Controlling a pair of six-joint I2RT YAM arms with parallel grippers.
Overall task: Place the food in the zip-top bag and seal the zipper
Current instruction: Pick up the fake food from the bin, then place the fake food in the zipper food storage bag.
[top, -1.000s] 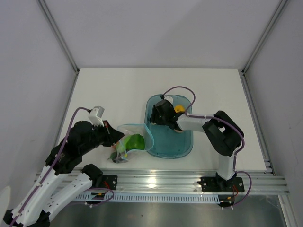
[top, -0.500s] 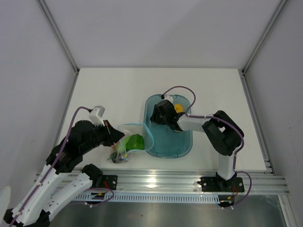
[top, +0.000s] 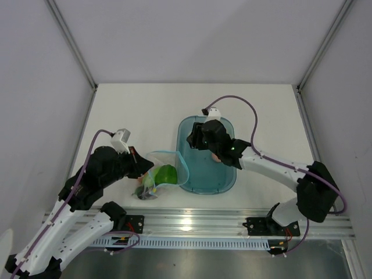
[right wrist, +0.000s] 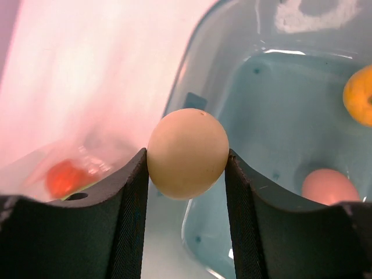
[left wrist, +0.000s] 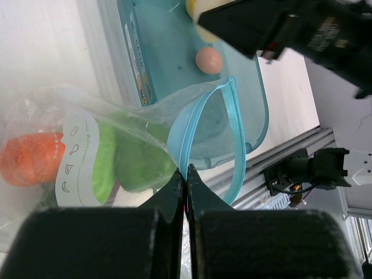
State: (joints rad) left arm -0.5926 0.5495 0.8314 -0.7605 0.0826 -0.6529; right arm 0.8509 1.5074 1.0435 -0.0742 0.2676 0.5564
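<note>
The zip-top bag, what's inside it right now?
A green bell pepper and an orange round piece show through the zip-top bag. Its printed label and crinkles hide whatever else is in there.

teal tray [top: 203,174], beige egg [right wrist: 187,152], light-blue zipper [left wrist: 239,145]

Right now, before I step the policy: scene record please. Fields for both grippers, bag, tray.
left gripper: shut on the zipper, pinching one lip
right gripper: shut on a beige ball, over the tray rim on the bag side
zip-top bag: lying left of the tray, mouth open
zipper state: unsealed
in bag: green pepper, orange-red piece
in tray: pink ball, orange piece
</note>
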